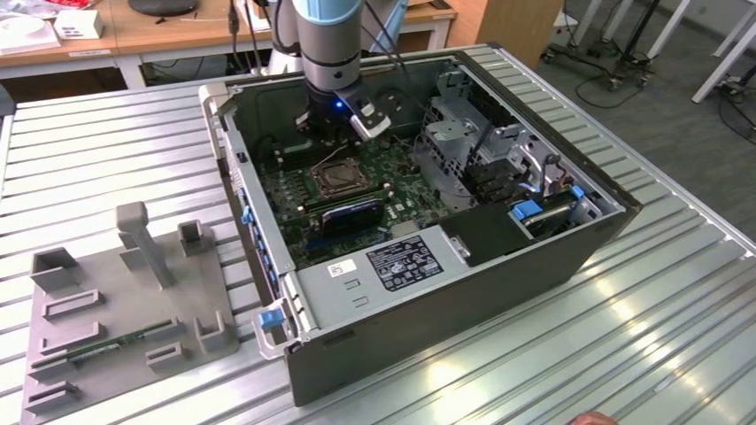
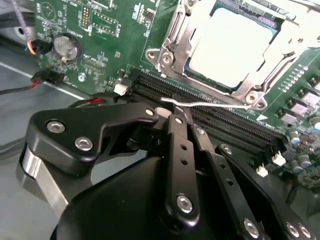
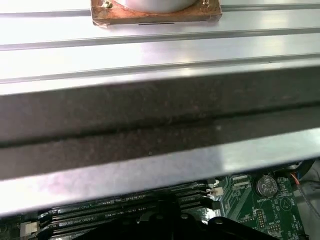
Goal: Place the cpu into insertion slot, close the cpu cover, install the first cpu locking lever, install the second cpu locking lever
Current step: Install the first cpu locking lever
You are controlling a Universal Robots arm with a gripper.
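The cpu [image 2: 235,42] lies flat in the insertion slot [image 1: 335,177], its pale metal top showing through the window of the cpu cover [image 2: 172,45]. The cover is folded down over the cpu. A thin wire locking lever [image 2: 215,104] runs along the socket's edge beside the memory slots, raised partway, with its hooked end close to my fingertips. My gripper [image 2: 181,116] is shut, its black fingers pressed together right at that hooked end. I cannot tell whether it touches the wire. In the exterior view the gripper [image 1: 336,133] hangs inside the case just behind the socket.
The green motherboard [image 2: 100,30] sits in an open computer case [image 1: 390,266] on a slatted metal table. Long black memory slots [image 2: 225,122], a coin battery [image 2: 67,46] and red-black cables [image 2: 45,77] lie near the gripper. A drive cage [image 1: 473,142] stands right of the socket. A grey fixture plate [image 1: 130,310] lies at the exterior view's left.
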